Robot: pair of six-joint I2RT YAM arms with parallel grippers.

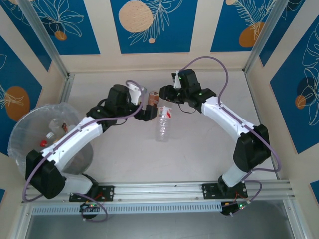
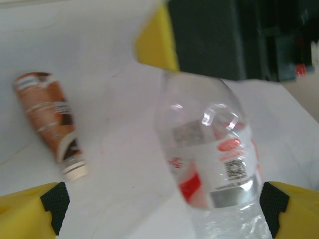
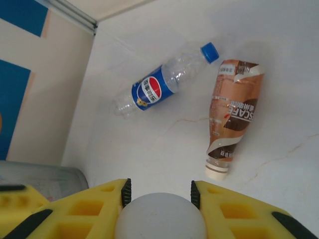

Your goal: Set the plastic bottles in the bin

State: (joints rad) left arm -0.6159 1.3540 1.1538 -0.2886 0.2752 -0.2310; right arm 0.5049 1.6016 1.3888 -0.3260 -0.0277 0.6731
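– Plastic, clear, with a red-and-white label: where is that clear bottle [image 1: 162, 127]?
– Over the middle of the worktop [image 1: 199, 159], between the two arms. The right claw [image 3: 159, 196] is clamped on one end of it; a pale rounded end sits tight between its yellow fingers [image 3: 89, 209].
– And the left claw [image 2: 164, 199]?
– Spread wide, the bottle's labelled part between its fingers, nearer one than the other. No grip there; whether it touches I cannot tell.
– What else?
– A brown bottle [image 3: 233, 109] and a blue bottle [image 3: 154, 89] lie on their sides on the worktop, apart, the blue one's cap just beside the brown one's base.
– The bin [image 1: 20, 124]?
– Far left, well apart from the clear bottle. The left arm [image 1: 75, 142] crosses over its rim. A few bottles [image 1: 56, 125] already lie inside, one red cap showing.
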